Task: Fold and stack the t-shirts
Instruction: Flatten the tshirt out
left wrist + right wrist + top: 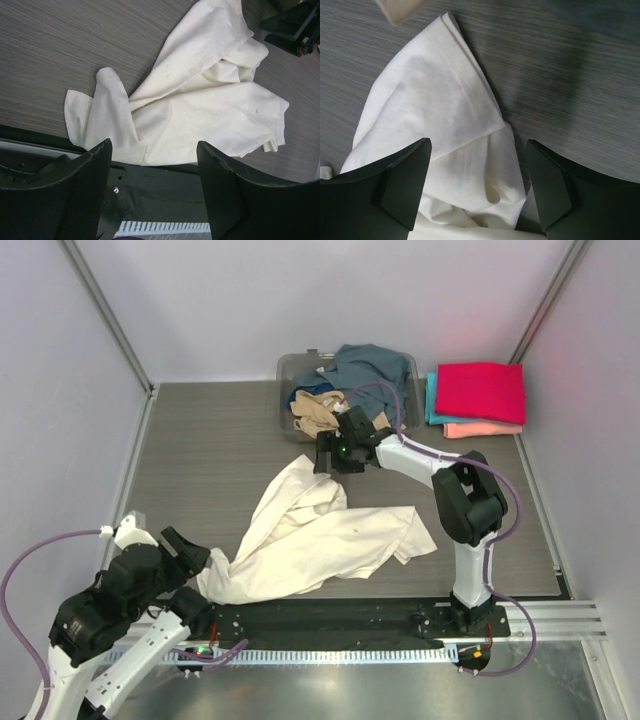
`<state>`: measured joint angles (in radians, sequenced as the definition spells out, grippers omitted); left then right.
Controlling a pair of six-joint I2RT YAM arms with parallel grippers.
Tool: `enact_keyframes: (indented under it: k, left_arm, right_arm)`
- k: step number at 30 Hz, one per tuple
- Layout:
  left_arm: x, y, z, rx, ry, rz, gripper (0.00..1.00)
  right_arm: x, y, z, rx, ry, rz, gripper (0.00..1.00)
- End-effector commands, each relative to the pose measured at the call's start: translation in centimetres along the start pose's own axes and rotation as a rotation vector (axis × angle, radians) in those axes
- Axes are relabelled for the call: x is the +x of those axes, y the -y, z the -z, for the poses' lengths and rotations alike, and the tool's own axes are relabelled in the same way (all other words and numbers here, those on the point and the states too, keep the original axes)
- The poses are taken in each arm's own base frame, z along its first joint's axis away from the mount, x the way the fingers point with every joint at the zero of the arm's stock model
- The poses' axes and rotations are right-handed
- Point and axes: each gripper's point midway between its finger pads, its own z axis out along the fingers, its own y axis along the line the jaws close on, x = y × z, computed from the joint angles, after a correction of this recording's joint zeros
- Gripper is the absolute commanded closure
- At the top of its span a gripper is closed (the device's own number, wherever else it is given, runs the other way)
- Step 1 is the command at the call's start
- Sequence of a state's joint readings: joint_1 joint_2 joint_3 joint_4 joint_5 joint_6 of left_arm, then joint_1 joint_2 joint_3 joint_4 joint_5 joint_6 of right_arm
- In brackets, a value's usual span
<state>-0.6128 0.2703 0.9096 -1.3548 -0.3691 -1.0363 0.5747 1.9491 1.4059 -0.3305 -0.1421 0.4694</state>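
Note:
A large cream t-shirt (pixel 320 535) lies crumpled across the middle of the table; it also shows in the left wrist view (pixel 200 105) and the right wrist view (pixel 440 130). My left gripper (pixel 190 558) is open and empty at the near left, by the shirt's left end. My right gripper (pixel 330 455) is open and empty, hovering above the shirt's far corner. A magenta-red shirt (pixel 480 390) lies folded on teal (pixel 432 400) and salmon-pink (pixel 482 429) ones at the back right. Slate-blue (pixel 370 370) and tan (pixel 315 415) shirts lie in the bin.
A clear plastic bin (pixel 290 370) stands at the back centre. Walls close the table on the left, back and right. A black rail (pixel 330 620) runs along the near edge between the arm bases.

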Motion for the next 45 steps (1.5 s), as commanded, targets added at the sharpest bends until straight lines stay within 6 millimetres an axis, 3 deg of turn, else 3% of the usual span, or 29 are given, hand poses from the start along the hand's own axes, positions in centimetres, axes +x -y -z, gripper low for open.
enact_keyframes:
  k: [1,8,12,18,24,31,34,35,38,39,41,42,44,45]
  left_arm:
    - [-0.1,-1.2,0.2,-0.017,0.021,-0.062,0.30]
    - [1.1,-0.7,-0.5,-0.031,-0.053,-0.068,0.27]
    - [3.7,0.0,-2.2,-0.016,-0.155,-0.056,0.29]
    - [3.6,0.4,-2.6,-0.010,-0.147,-0.044,0.30]
    - [4.3,0.4,-3.1,-0.020,-0.176,-0.029,0.31]
    - [6.0,0.3,-4.4,-0.057,-0.240,0.005,0.32]
    - [6.7,0.3,-5.3,-0.075,-0.263,0.023,0.32]
    - [6.8,0.4,-5.5,-0.077,-0.267,0.030,0.32]
    - [7.1,0.8,-6.3,-0.088,-0.280,0.031,0.32]
    - [7.1,0.8,-6.4,-0.094,-0.281,0.030,0.32]
    - [7.2,0.7,-6.5,-0.107,-0.288,0.024,0.32]
    - [7.3,0.6,-6.5,-0.107,-0.292,0.019,0.32]
    - [7.1,0.8,-6.3,-0.091,-0.282,0.024,0.32]
    - [7.1,0.8,-6.3,-0.084,-0.280,0.026,0.32]
  right_arm:
    - [-2.4,-0.8,-0.4,-0.005,0.039,0.059,0.18]
    - [-0.9,-0.1,-2.4,0.008,-0.018,0.060,0.18]
    - [0.0,1.0,-1.1,0.048,-0.011,0.050,0.18]
    - [1.1,2.0,1.3,0.076,0.010,0.065,0.17]
    - [3.9,2.8,0.5,0.063,-0.048,0.043,0.17]
    - [5.0,1.3,-0.2,-0.034,-0.071,-0.001,0.20]
    - [5.4,1.1,-0.2,-0.053,-0.078,-0.002,0.30]
    - [5.3,1.1,0.0,-0.055,-0.074,0.001,0.46]
    - [5.8,1.7,0.4,-0.038,-0.074,0.004,0.66]
    - [5.9,2.2,0.9,-0.031,-0.069,-0.004,0.77]
    - [6.7,3.6,1.4,-0.012,-0.079,-0.028,0.88]
    - [6.3,4.0,2.3,-0.009,-0.059,-0.041,0.98]
    - [6.0,6.8,3.7,0.030,-0.032,-0.112,0.99]
    - [6.9,8.1,5.0,0.050,-0.023,-0.155,0.99]
